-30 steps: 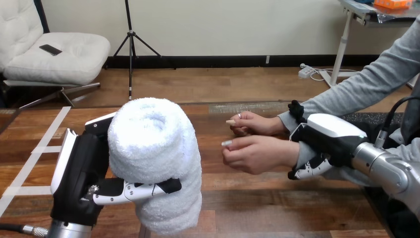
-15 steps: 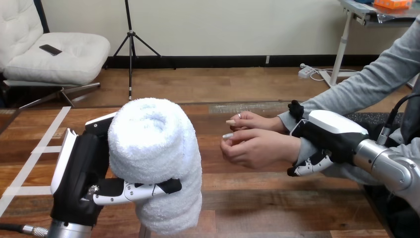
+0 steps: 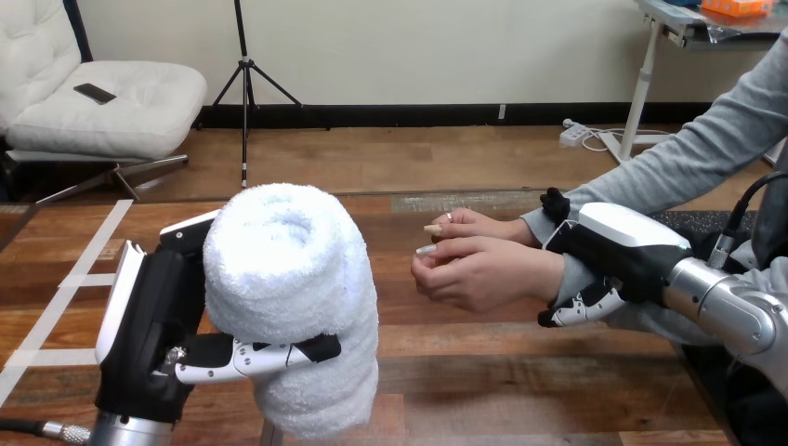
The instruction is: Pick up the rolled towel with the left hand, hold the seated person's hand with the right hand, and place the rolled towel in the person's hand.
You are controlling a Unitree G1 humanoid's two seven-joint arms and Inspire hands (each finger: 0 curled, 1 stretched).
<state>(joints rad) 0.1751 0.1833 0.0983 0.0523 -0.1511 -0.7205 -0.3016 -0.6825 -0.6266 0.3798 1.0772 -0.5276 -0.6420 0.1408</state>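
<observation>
The fingers of the left hand are curling round the front of the rolled towel, closing snugly on its lower half. The towel is standing upright in that grip with its spiral end facing up. Its bottom end is hanging below the fingers, and I cannot tell whether it is touching the counter. The left hand's black palm and white shell are pressing against the towel's left side, and its arm is running down from there, away from the towel.

To the right of the towel, and well apart from it, the fingers of the right hand are curling up under the person's wrist. A black hair tie is showing on the person's farther wrist, and the hand is closing round the nearer one over the grey sleeve. The person's nearer hand, the one whose wrist is being held, is reaching towards the towel with its own fingers loosely bent, and it is not touching the towel. The person's farther hand is lying just behind the nearer one, close against it and also apart from the towel. The right hand's white shell is sitting on the wrist side facing away from the towel, and its silver forearm is stretching farther right.
</observation>
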